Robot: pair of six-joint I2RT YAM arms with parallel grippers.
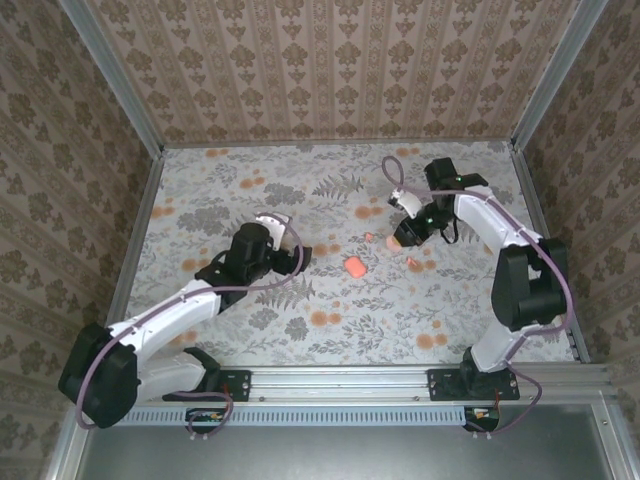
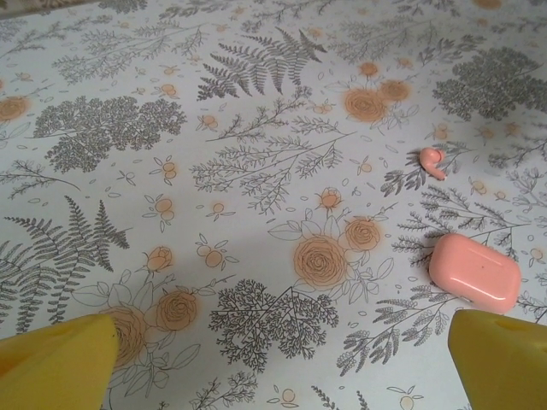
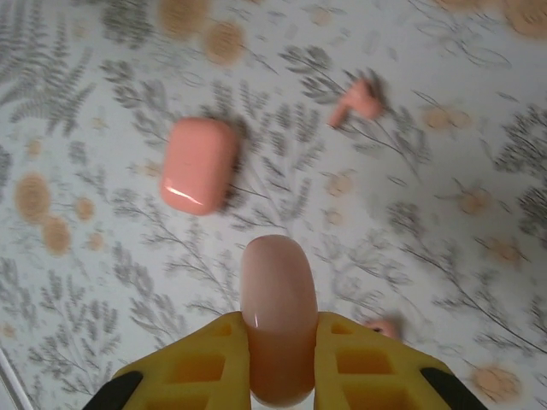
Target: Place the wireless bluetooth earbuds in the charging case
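Near the middle of the table [image 1: 200, 180], a shade toward its near edge, the charging case [image 1: 354, 267] lies flat with its lid shut. The next move likely turns on how it lies to the free arm. From the left gripper [image 1: 296, 242] it sits ahead and to the right, just beside the right-hand fingertip in the left wrist view. Its long axis runs roughly crosswise there, along the line between the two fingertips, so I judge the wrist would have to shift right and perhaps turn to take it across the short side.

The two grippers stand about equally near the case, one on each side. The left has its jaws spread wide and holds nothing. The right gripper [image 3: 282, 329] is clamped on a pink rounded piece [image 3: 278, 282], upright between the pads and paler than the case. Whether it is another case or a part of one, I cannot tell.

Counted:
- two arms
- one case on the table
- one held piece
- two buds

One earbud [image 2: 432, 161] lies just beyond the case toward the far edge. The other earbud [image 1: 415, 262] is a small pink bit near the right gripper, too small to be sure of.
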